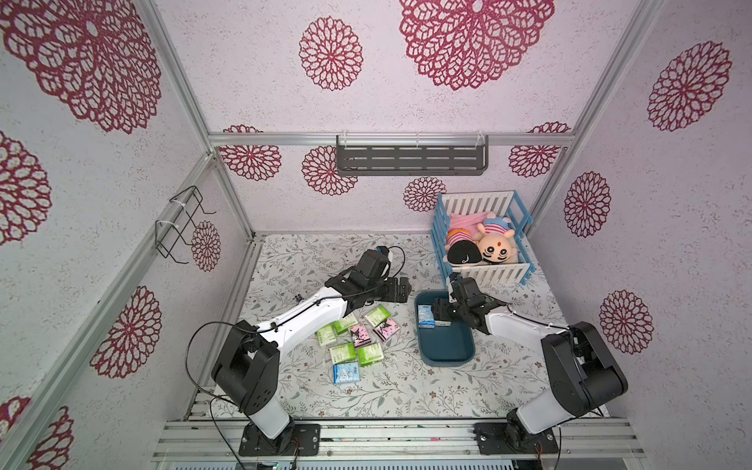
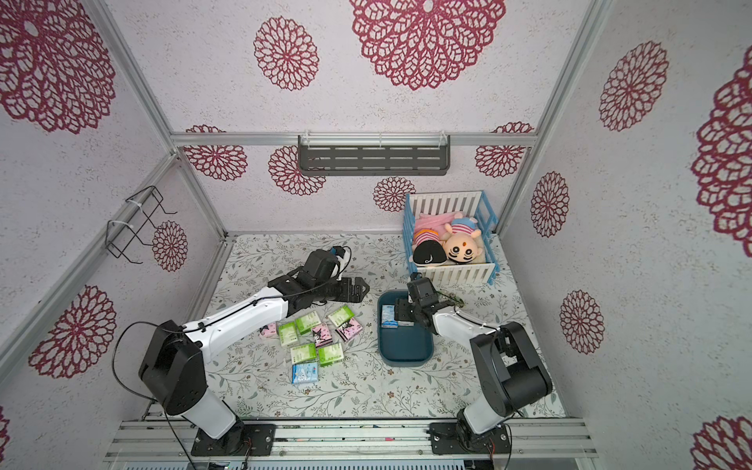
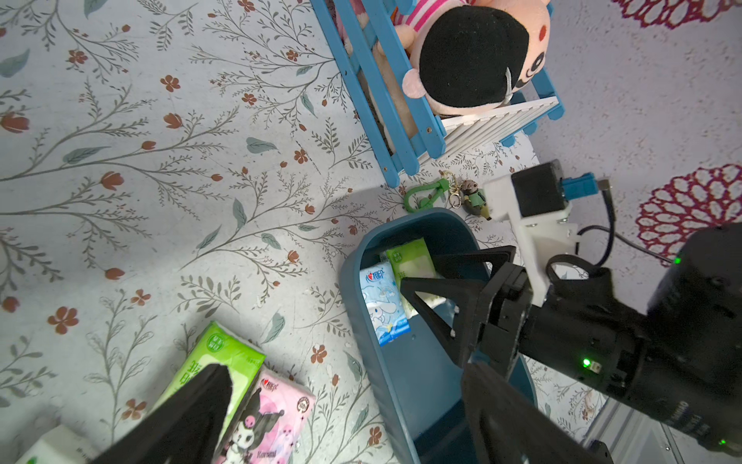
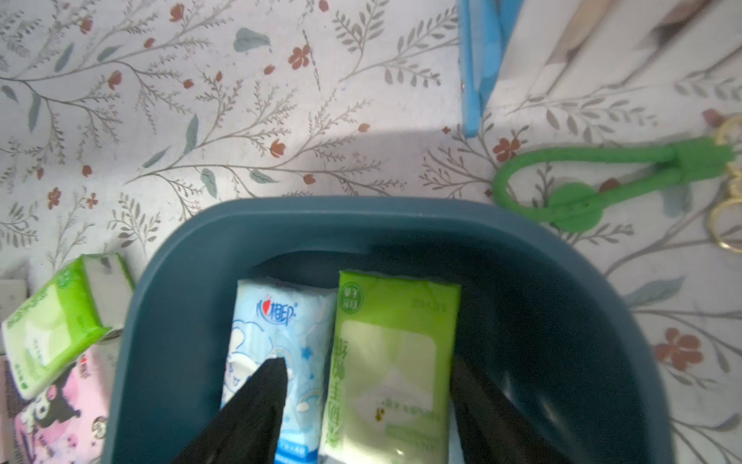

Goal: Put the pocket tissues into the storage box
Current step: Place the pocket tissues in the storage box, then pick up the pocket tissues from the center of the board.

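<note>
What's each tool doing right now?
Left tool: open, empty.
Right tool: open, astride the green pack in the storage box.

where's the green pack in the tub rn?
Right wrist view: the green pack lies in the teal storage box, robot's right side, alongside the light blue pack, under the open right tool.

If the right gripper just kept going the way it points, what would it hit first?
Probably the green pack lying between its jaws in the box, then the far wall; depth is unclear.
</note>
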